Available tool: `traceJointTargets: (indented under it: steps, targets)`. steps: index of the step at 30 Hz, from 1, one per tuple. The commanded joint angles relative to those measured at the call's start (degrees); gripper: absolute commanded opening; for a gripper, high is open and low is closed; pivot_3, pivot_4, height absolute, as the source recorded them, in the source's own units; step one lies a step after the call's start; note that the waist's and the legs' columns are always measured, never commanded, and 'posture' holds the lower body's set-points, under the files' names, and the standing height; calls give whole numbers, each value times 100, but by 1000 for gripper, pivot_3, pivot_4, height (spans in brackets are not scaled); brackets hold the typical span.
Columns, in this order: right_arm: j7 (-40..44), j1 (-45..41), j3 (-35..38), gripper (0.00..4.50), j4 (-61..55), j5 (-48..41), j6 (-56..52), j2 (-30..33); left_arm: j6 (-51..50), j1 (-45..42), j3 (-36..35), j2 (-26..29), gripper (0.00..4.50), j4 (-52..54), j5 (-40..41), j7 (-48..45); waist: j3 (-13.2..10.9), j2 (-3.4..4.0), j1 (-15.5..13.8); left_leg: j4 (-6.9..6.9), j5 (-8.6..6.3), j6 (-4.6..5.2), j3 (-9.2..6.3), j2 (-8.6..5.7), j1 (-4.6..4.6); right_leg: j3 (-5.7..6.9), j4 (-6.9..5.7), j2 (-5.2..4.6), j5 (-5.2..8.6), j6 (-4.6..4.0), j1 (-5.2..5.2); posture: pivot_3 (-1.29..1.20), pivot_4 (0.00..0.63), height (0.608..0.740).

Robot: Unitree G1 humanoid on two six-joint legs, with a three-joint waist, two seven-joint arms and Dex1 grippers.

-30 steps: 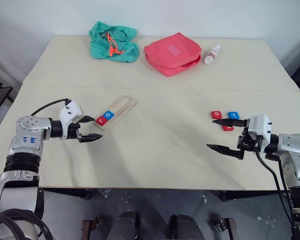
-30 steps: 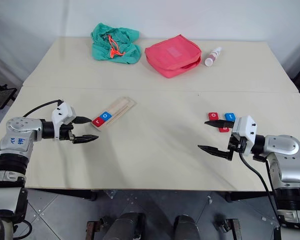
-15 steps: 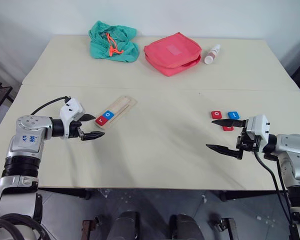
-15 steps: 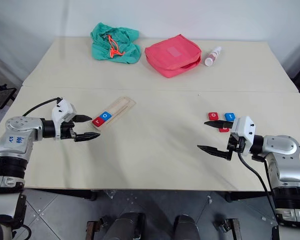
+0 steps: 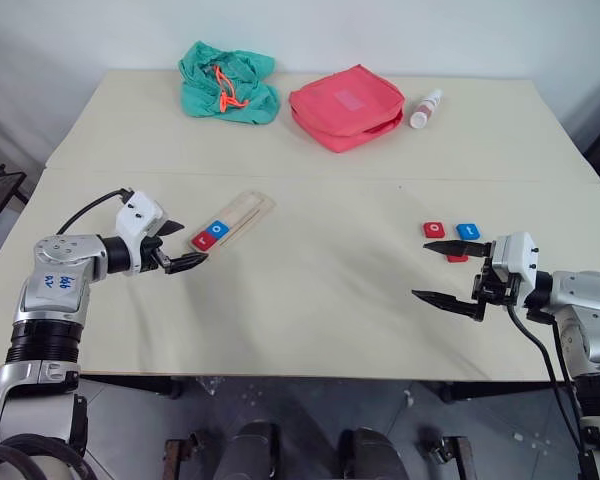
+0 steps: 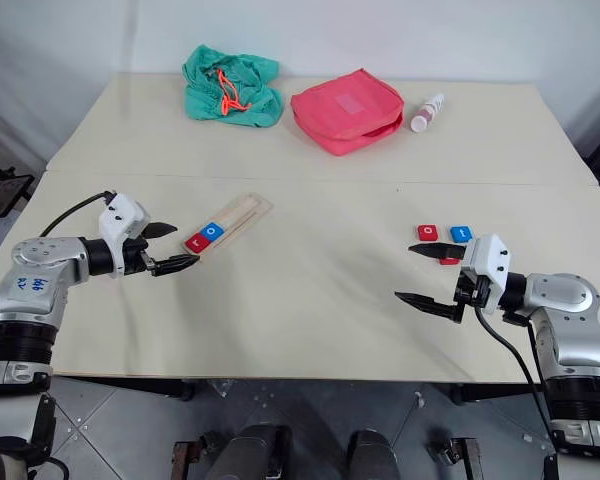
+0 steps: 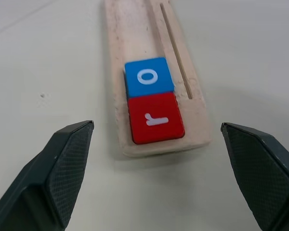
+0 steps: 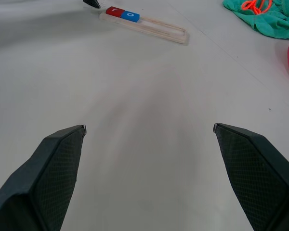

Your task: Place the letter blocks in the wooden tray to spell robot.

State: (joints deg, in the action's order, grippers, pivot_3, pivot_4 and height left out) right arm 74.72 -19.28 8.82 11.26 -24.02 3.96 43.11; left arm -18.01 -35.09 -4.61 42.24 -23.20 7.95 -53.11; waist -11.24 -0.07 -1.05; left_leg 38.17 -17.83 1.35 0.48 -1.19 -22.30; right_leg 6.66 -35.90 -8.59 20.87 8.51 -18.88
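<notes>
The wooden tray [image 5: 242,213] lies slantwise on the table's left half. At its near end it holds a red letter block "r" [image 7: 155,118] with a blue "o" [image 7: 148,77] touching it. My left gripper [image 5: 192,243] is open and empty, just short of the tray's near end and pointing at it. On the right lie a red "o" block [image 5: 434,229], a blue block [image 5: 467,231] and another red block [image 5: 457,257], which is partly hidden behind a finger. My right gripper [image 5: 421,268] hangs open and empty just in front of these three.
At the far side of the table lie a green cloth bag [image 5: 227,82], a red zip pouch [image 5: 345,105] and a small white bottle [image 5: 424,108]. A seam [image 5: 400,182] runs across the table between them and the tray.
My left gripper has turned so that its fingers point more at the tray's near end. The right arm and all blocks have not moved.
</notes>
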Motion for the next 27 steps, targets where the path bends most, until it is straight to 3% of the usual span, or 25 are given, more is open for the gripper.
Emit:
traceJointTargets:
  steps: [1, 27]
  targets:
    - [-22, 34, 114, 4432, -172, -66, 79, 38, 63, -35, -99, -49, 4500, 95, 104, 77, 0, 0, -6, 0, 0, 0, 1, 0, 0, 0, 0, 0, 0, 0, 0, 0, 150, 740]
    - [-159, 28, 101, 4432, -173, -37, 95, 28, -179, -292, 431, -212, 4500, -591, -349, 209, 0, 0, -27, 2, 0, 0, 3, -1, 1, 0, 0, 0, 0, 0, 1, 0, 150, 740]
